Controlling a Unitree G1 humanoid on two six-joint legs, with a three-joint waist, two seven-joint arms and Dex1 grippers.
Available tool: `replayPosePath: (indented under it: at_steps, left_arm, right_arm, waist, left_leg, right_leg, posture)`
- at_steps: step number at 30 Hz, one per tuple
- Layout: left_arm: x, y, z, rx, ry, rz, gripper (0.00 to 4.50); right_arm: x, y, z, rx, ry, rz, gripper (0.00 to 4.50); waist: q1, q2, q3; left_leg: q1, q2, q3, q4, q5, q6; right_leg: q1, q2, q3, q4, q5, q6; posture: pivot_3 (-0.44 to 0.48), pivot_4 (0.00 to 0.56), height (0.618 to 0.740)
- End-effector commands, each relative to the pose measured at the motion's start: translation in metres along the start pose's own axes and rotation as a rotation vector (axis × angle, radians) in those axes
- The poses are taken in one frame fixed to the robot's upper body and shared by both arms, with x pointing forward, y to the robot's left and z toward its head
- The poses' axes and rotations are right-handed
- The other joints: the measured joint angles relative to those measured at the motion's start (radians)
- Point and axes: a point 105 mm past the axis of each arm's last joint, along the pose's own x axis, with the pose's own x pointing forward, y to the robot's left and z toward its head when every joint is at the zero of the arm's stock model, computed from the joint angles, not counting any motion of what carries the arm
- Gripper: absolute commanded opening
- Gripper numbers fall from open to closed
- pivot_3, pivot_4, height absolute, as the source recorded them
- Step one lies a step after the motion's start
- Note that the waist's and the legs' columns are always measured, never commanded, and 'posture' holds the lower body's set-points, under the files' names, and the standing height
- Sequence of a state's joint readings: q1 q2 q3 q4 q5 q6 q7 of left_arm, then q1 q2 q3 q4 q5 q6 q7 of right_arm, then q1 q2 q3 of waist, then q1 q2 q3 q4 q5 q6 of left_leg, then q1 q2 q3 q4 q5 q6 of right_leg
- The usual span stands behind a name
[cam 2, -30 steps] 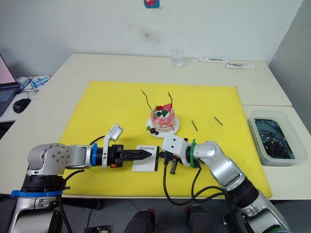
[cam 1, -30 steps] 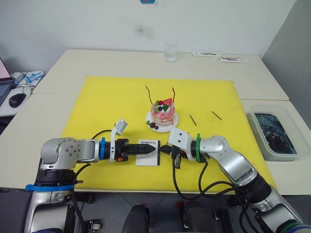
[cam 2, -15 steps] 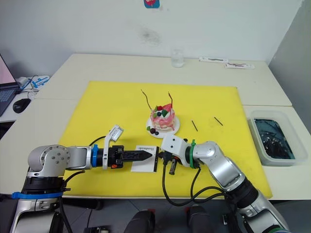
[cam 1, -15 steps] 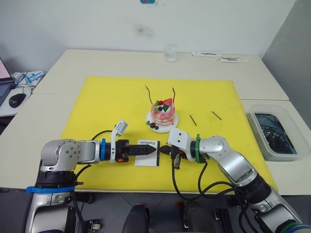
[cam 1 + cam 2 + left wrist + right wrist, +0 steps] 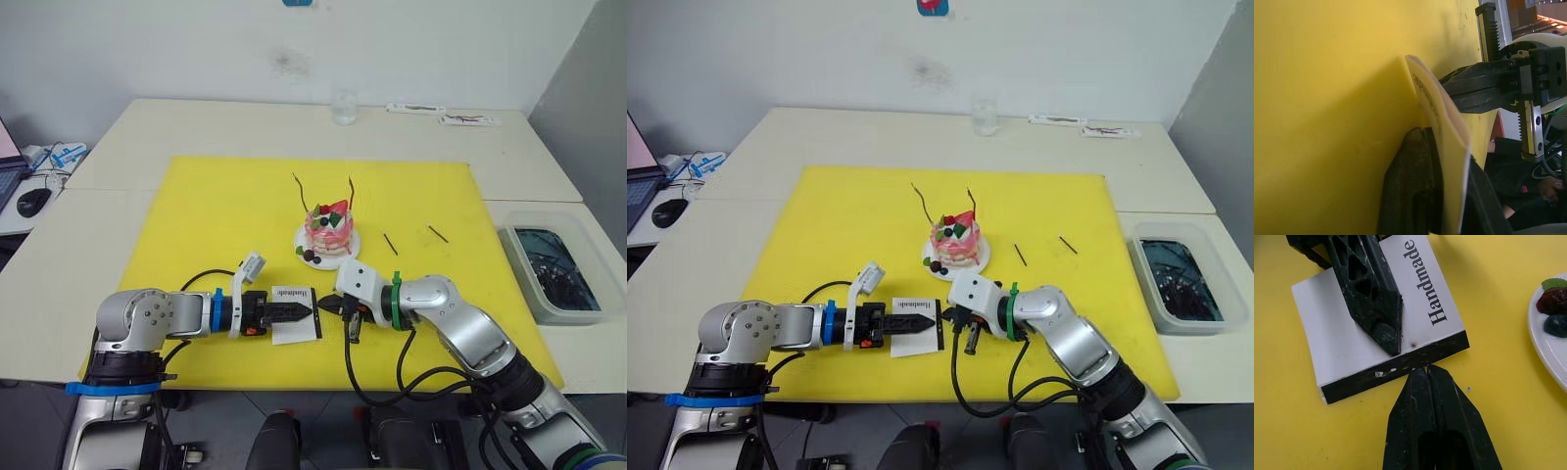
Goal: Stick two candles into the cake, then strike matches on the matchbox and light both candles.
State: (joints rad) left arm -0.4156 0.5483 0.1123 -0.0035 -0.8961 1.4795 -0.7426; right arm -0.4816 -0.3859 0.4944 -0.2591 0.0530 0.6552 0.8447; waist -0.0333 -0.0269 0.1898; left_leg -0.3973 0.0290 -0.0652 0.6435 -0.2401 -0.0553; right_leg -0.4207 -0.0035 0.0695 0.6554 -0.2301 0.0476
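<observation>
My left pincer pinches the matchbox on the yellow mat, while my right pincer, pressed together on nothing, touches its black strip running crosswise ahead.

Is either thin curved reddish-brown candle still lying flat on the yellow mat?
No: both thin curved reddish-brown candles stand upright in the small pink-and-white cake; two short dark matches lie on the yellow mat.
</observation>
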Motion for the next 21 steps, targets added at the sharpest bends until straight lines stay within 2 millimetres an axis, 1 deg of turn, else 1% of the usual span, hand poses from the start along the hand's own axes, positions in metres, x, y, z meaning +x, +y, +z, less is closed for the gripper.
replayPosePath:
  at_steps: [1,8,15,18,21]
  left_arm:
    - [0.005,0.004,-0.015,-0.036,0.060,0.008,0.03]
    - [-0.003,0.005,-0.011,-0.012,0.050,0.015,0.03]
    - [-0.013,0.004,-0.001,0.046,0.045,0.016,0.03]
    - [-0.017,-0.003,0.004,0.092,0.042,-0.004,0.03]
    - [-0.026,-0.015,0.013,0.166,0.022,-0.035,0.03]
  right_arm:
    - [0.000,0.007,0.012,-0.036,-0.037,0.023,0.00]
    - [-0.005,-0.001,0.012,-0.036,-0.040,-0.004,0.00]
    - [-0.013,-0.008,0.017,0.002,-0.080,-0.043,0.00]
    - [-0.019,-0.011,0.026,0.028,-0.138,-0.068,0.00]
    - [-0.033,-0.016,0.037,0.052,-0.211,-0.110,0.00]
  waist:
    - [-0.001,0.000,0.000]
    - [-0.003,0.000,0.000]
    - [-0.012,0.000,0.000]
    - [-0.016,0.000,0.000]
    - [-0.020,0.000,0.000]
  left_leg:
    - [0.000,0.000,0.000,0.000,0.000,0.000]
    - [0.000,0.000,0.000,0.000,0.000,0.000]
    - [0.000,0.000,0.000,-0.001,0.000,0.000]
    - [0.000,0.001,0.000,-0.001,0.000,0.000]
    - [-0.001,0.001,-0.001,-0.001,0.000,0.000]
  right_leg:
    - [0.000,0.000,0.000,0.000,0.000,0.000]
    - [0.000,0.000,0.000,0.000,0.000,0.000]
    - [-0.001,0.001,0.000,0.001,0.000,0.000]
    - [-0.001,0.001,0.000,0.001,0.000,-0.001]
    - [-0.002,0.001,-0.001,0.001,0.000,-0.001]
  posture:
    - [0.000,0.150,0.740]
    - [0.000,0.150,0.740]
    - [0.000,0.150,0.740]
    - [0.000,0.150,0.740]
    - [0.000,0.150,0.740]
